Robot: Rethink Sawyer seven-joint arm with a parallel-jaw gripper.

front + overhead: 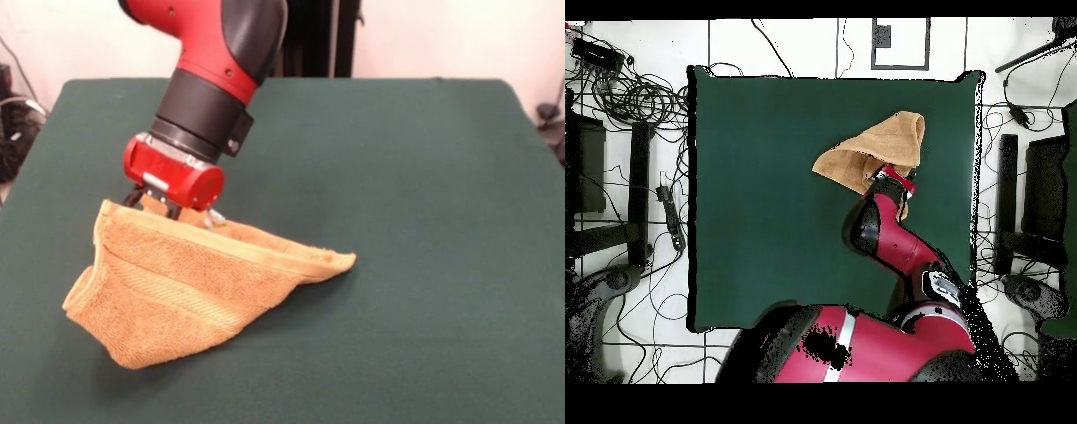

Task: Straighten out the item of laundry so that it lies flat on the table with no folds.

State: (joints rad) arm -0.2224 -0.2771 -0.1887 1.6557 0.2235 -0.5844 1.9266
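Red and black, the Sawyer arm [212,62] slants down from the 12 o'clock edge of the front view toward 7 o'clock, its red wrist block tilted over the gripper [168,205], which is buried behind the raised hem of the orange-tan towel [177,291]; the dark tips meet the cloth at that lifted edge, but whether they are apart or clamped on the fabric cannot be told from either view. The front view shows what the overhead cannot: the towel is lifted at one end into a slack, folded pouch, its pale border band running along the top edge, its lower bulk resting on the green table [424,221]. It tapers from a tall, bunched end at 9 o'clock to a flat point lying on the felt at 3 o'clock, so its long axis there runs 9 to 3 with a slight downward tilt. The overhead view supplies the placement: the towel [870,152] sits in the table's [765,200] 1 o'clock quarter, near the 12 o'clock edge, a rough triangle stretching from 8 o'clock to 2 o'clock, with the arm [880,225] reaching up from 6 o'clock and the gripper [890,182] overlapping the towel's 5 o'clock side. Cables and stands ring the table on the white floor [805,45].
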